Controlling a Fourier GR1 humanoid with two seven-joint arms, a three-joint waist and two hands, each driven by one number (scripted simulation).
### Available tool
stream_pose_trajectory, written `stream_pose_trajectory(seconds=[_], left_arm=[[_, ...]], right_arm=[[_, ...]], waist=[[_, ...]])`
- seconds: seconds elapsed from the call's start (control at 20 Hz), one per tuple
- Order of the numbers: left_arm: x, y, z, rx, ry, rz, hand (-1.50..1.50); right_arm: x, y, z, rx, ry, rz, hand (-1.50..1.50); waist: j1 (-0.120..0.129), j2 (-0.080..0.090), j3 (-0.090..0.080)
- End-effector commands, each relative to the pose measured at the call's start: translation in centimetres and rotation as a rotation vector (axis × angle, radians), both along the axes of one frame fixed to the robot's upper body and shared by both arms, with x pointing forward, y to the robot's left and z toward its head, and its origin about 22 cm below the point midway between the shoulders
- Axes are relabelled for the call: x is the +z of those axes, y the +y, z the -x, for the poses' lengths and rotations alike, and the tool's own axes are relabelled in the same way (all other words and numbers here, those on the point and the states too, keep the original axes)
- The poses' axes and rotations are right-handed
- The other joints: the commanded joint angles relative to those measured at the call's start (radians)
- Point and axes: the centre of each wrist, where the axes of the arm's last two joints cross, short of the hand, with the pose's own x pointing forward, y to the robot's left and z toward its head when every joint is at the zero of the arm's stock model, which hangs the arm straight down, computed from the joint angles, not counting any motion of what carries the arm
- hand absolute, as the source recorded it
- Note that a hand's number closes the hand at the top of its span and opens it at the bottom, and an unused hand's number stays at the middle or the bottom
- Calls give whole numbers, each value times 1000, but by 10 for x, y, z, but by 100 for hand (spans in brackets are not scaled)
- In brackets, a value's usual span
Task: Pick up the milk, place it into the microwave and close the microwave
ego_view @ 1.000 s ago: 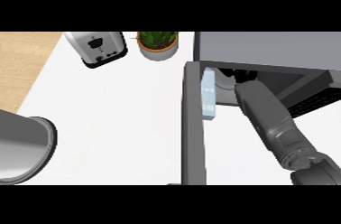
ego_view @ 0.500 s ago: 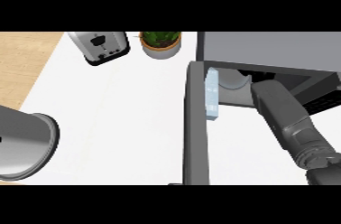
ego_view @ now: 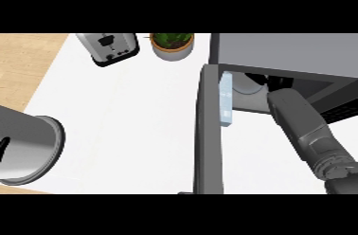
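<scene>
One microwave (ego_view: 280, 47) fills the upper right of the head view, grey on top, with its cavity open toward the viewer. Its door (ego_view: 208, 130) is swung out and runs as a long dark grey slab down the middle of the view, from the cavity's left corner toward the lower edge. Inside the cavity, a pale round shape shows on the floor, likely the turntable (ego_view: 246, 87). A pale blue and white carton, the milk (ego_view: 226, 99), stands at the cavity's left edge, just beside the inner face of the open door.

The right forearm (ego_view: 308, 127) comes up from the lower right corner and reaches into the cavity, to the right of the milk. Only dark parts of the right hand (ego_view: 278, 80) show under the microwave's top edge, apart from the carton; whether the fingers are spread or curled cannot be told.

At the left edge a large grey cylinder stands on the counter; a bit of the left hand's black fingers shows in front of it.

On the white counter (ego_view: 126, 115) at the top stand a silver toaster (ego_view: 108, 47) and a potted plant (ego_view: 172, 44), side by side.
</scene>
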Motion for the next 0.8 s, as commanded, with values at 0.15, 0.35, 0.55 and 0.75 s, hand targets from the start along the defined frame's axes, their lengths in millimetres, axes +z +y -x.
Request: stream_pose_trajectory(seconds=[0.15, 0.35, 0.55, 0.75], left_arm=[[-4, -5, -4, -23, 14, -3, -150], [-5, 2, -7, -12, 8, -4, -150], [-6, 6, -13, -17, 0, -1, -150], [-3, -3, -19, -12, -5, -8, -150]], right_arm=[[-3, 8, 1, -13, -13, 63, -150], [0, 13, -1, -10, -50, 73, -150], [3, 24, -3, 34, -48, 94, -150], [-2, 36, -1, 42, -24, 72, -150]], waist=[[19, 5, 1], [20, 7, 1], [11, 0, -1], [9, 3, 0]])
